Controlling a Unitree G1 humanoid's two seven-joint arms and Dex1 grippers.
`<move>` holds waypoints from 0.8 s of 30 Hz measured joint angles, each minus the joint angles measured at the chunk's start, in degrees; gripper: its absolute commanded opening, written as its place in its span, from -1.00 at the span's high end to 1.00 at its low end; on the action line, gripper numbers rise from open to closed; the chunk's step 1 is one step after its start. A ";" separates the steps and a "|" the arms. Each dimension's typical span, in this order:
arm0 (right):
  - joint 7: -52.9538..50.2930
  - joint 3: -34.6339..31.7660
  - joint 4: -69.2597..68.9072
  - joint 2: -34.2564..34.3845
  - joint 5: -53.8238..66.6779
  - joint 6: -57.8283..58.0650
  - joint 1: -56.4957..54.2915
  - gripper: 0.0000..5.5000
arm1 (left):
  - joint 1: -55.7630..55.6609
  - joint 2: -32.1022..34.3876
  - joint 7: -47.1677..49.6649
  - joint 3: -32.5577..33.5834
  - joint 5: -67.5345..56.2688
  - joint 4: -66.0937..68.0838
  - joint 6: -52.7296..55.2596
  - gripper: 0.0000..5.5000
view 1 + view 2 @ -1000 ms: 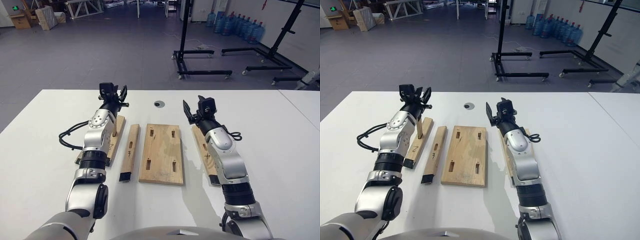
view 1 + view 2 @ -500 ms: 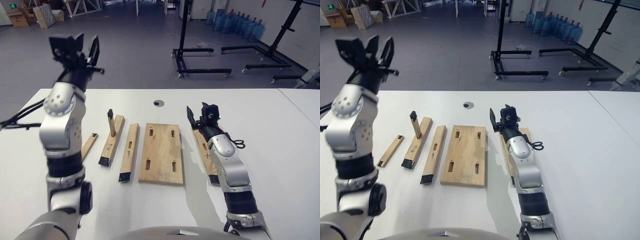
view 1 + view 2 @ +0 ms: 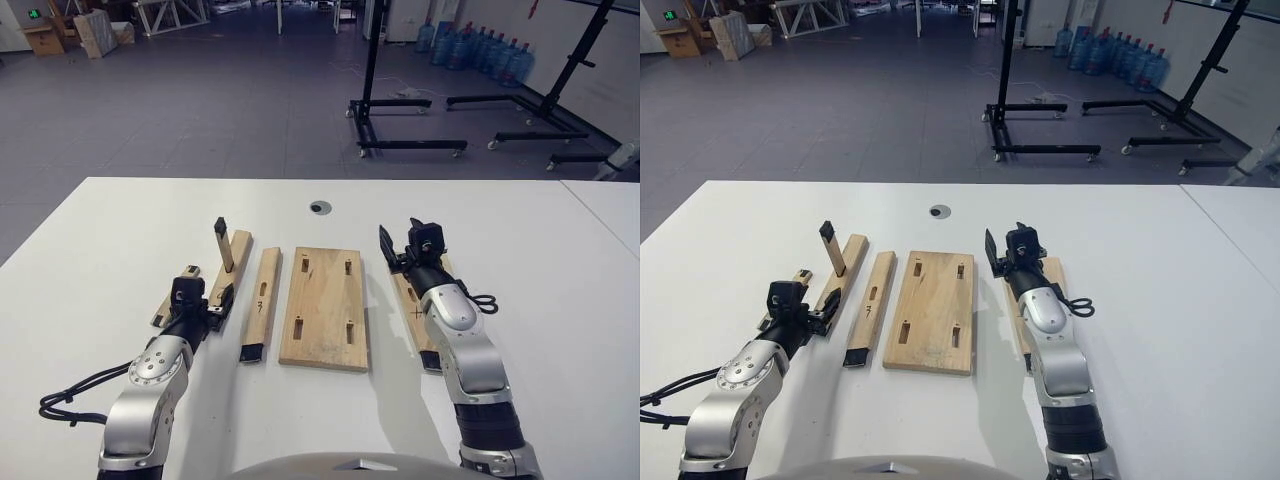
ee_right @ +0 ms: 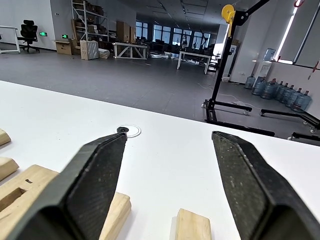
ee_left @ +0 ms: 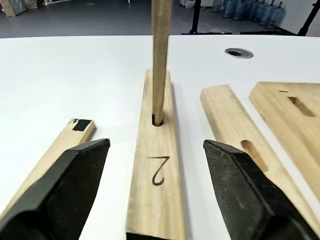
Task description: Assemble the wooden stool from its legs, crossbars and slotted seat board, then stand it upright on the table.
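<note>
The left claw [image 5: 156, 145] hangs low over the white counter [image 3: 520, 220], its two black fingers [image 5: 65, 185] spread wide and holding nothing. Straight between them, just ahead, lies a pale wooden leg [image 5: 157, 165] with a handwritten "2" on its face. Beyond that number a thin crossbar [image 5: 161, 55] stands upright in the leg's slot, its top end wrapped in black. Beside the claw's left finger a second thin crossbar [image 5: 55, 150] lies flat, with a black-taped tip. Past the right finger lies another leg [image 3: 260, 300] with a long slot and a dark near end; its pencil mark is too small to read.

Farther to that side, between the two claws, the slotted seat board [image 3: 323, 308] lies flat: a light plank with four short slots near its corners.

The right claw [image 4: 169, 136] is also released, fingers apart, poised just above the far end of a further leg [image 3: 413, 305]. That leg lies under the right arm and bears a small cross-shaped mark. A round grommet [image 3: 320, 207] sits in the counter beyond the board.
</note>
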 measured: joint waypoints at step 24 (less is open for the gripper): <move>0.60 1.66 -2.30 -0.50 -1.65 1.36 -1.54 -0.14 | -6.91 -1.02 2.10 -1.86 2.73 7.89 10.12 0.26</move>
